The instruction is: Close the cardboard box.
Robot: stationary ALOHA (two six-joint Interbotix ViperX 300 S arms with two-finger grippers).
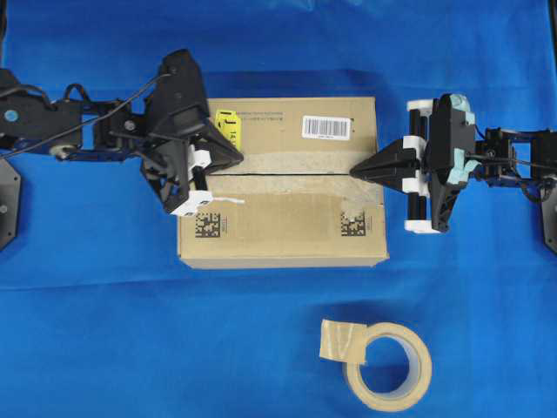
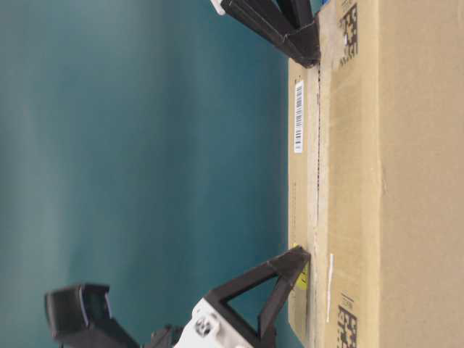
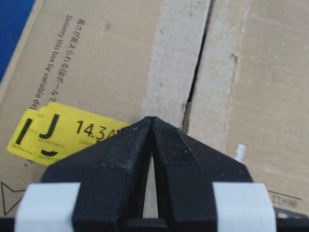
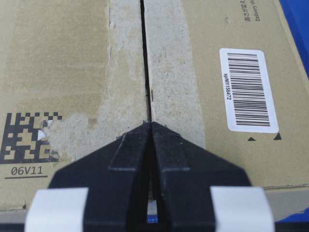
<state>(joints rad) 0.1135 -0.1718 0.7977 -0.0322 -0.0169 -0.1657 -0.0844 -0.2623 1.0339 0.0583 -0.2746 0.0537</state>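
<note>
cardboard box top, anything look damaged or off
Yes, worn. On the cardboard box, pale torn strips run along the centre seam, and the square printed code is partly ripped away. The flaps themselves lie flat.

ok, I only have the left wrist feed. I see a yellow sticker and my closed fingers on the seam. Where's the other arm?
Observer: The right gripper is shut too, with its tip at the opposite end of the seam on the cardboard box.
Operator: Flaps down along the whole length?
Observer: Yes. Overhead, both top flaps lie flat and only a thin dark line runs between them.
Operator: Anything else on the table?
Observer: A tape roll lies flat on the blue cloth in front of the box, apart from it.
Operator: And my gripper's position?
Observer: The left gripper sits at the seam's left end, beside the yellow sticker.
</note>
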